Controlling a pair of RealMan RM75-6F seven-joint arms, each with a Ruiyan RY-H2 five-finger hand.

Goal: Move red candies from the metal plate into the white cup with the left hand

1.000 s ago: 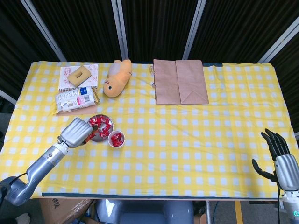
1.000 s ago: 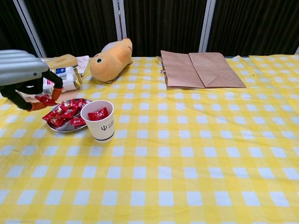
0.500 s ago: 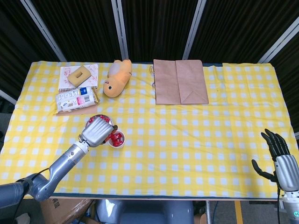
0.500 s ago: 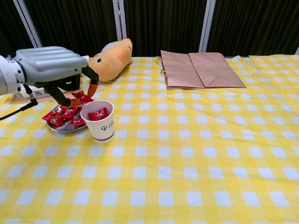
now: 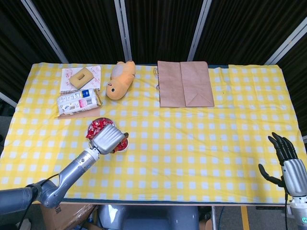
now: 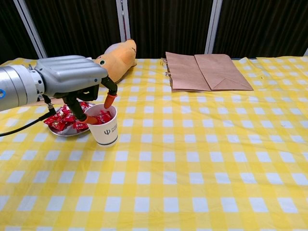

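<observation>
One step is in hand: dropping a candy into the cup (image 6: pixel 105 129) from the left hand (image 6: pixel 72 77), which hovers right over the cup's mouth. In the chest view its orange-tipped fingertips (image 6: pixel 109 100) point down, one at the 12 o'clock rim and another dipping at the 9 o'clock side among the red wrappers. Whether a candy is pinched between them or has already dropped I cannot tell; the red at the tips blends with the candies (image 6: pixel 102 117) lying in the cup.

To do this well, I judge the fingers should part only while they sit squarely above the opening, so the candy falls inside and not onto the yellow checked cloth (image 6: pixel 192 159). The cup looks light and is likely to tip, so the hand should rise straight up before swinging away and not brush the rim. The plate (image 6: pixel 64 131) touches or nearly touches the cup at its 9 o'clock, with more red candies (image 6: pixel 62 119) heaped on it, so the trip back is short and needs no wide sweep.

Farther off, a plush toy (image 6: pixel 115 57) lies at 12 o'clock of the plate and a brown paper bag (image 6: pixel 204 71) at 2 o'clock. The right hand (image 5: pixel 287 158) idles with fingers spread and holding nothing, at the table's 4 o'clock corner.
</observation>
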